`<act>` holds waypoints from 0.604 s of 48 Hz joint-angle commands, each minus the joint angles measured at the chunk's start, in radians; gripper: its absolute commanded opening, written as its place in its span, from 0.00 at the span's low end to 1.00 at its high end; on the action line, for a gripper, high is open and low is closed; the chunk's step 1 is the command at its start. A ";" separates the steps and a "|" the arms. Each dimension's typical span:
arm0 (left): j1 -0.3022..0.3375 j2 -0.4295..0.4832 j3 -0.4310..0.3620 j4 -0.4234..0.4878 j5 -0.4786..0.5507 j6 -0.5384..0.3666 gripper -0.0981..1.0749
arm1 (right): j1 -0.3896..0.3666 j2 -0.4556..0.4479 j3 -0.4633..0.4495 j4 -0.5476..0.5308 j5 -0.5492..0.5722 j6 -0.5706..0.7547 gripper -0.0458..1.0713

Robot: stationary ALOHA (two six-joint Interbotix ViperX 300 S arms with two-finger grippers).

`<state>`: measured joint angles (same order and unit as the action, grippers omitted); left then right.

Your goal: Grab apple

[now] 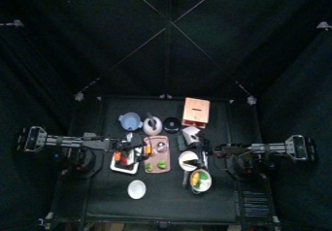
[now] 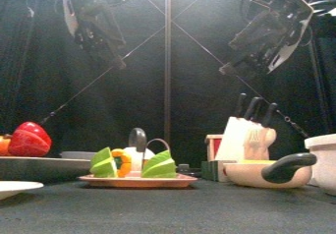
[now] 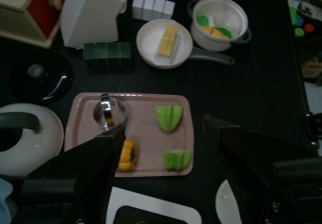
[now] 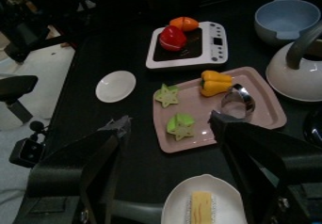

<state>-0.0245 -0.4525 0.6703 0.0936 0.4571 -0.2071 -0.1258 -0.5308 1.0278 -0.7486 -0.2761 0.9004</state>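
A red rounded fruit (image 4: 171,37), the likeliest apple, lies beside an orange fruit (image 4: 185,24) on a white kitchen scale (image 4: 212,45). In the front view it (image 2: 29,139) sits at the far left. From above it (image 1: 123,157) is left of the pink tray (image 1: 157,165). My left gripper (image 3: 161,162) is open and empty, high above the pink tray (image 3: 86,134). My right gripper (image 4: 170,148) is open and empty, also high above the table. Both grippers hang well above the things in the front view, left (image 2: 92,17) and right (image 2: 269,27).
The pink tray (image 4: 258,110) holds green wedges (image 4: 184,125), an orange piece (image 4: 217,82) and a metal ring (image 4: 239,98). Around it are a kettle (image 4: 302,68), blue bowl (image 4: 289,19), small white plate (image 4: 116,85), knife block (image 3: 94,11), wooden box (image 1: 197,110) and a pan (image 3: 217,25).
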 commanded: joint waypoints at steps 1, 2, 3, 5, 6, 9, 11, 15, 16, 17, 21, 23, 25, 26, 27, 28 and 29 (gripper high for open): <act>-0.025 0.026 -0.127 0.009 0.172 -0.003 0.92 | -0.003 -0.011 -0.009 0.005 -0.003 0.002 0.92; -0.029 0.035 -0.149 0.014 0.207 -0.006 0.92 | -0.002 -0.011 -0.009 0.005 -0.003 0.002 0.92; -0.034 0.046 -0.169 0.020 0.242 -0.009 0.92 | -0.003 -0.011 -0.009 0.005 -0.003 0.003 0.92; -0.038 0.069 -0.207 0.035 0.308 -0.015 0.92 | -0.003 -0.011 -0.009 0.006 -0.003 0.003 0.92; -0.041 0.081 -0.227 0.044 0.341 -0.021 0.92 | -0.002 -0.011 -0.009 0.006 -0.003 0.003 0.92; -0.051 0.126 -0.282 0.074 0.434 -0.055 0.92 | -0.002 -0.011 -0.009 0.006 -0.003 0.003 0.92; -0.061 0.164 -0.324 0.107 0.509 -0.103 0.92 | 0.000 -0.011 -0.009 0.006 -0.003 0.003 0.92; -0.089 0.229 -0.382 0.195 0.627 -0.183 0.92 | 0.003 -0.011 -0.006 0.006 -0.003 0.002 0.92; -0.098 0.244 -0.394 0.222 0.655 -0.201 0.92 | 0.003 -0.011 -0.006 0.006 -0.003 0.003 0.92; -0.107 0.259 -0.407 0.250 0.680 -0.218 0.92 | 0.002 -0.011 -0.005 0.006 -0.003 0.003 0.92; -0.147 0.308 -0.442 0.354 0.749 -0.267 0.92 | 0.003 -0.011 -0.005 0.006 -0.003 0.003 0.92; -0.164 0.330 -0.453 0.396 0.765 -0.287 0.92 | 0.003 -0.012 -0.003 0.006 -0.003 0.003 0.92; -0.183 0.350 -0.457 0.423 0.770 -0.311 0.92 | 0.003 -0.012 -0.003 0.006 -0.003 0.003 0.92; -0.189 0.356 -0.459 0.426 0.770 -0.318 0.92 | 0.003 -0.012 -0.002 0.006 -0.003 0.003 0.92; -0.195 0.362 -0.459 0.426 0.770 -0.325 0.92 | 0.003 -0.012 -0.002 0.006 -0.003 0.002 0.92; -0.199 0.367 -0.459 0.425 0.770 -0.334 0.92 | 0.003 -0.012 -0.003 0.006 -0.003 0.002 0.92; -0.202 0.373 -0.459 0.423 0.770 -0.344 0.92 | 0.003 -0.012 -0.002 0.006 -0.003 0.002 0.92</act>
<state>-0.2071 -0.0890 0.2439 0.4985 1.2226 -0.5246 -0.1243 -0.5308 1.0370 -0.7455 -0.2761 0.9020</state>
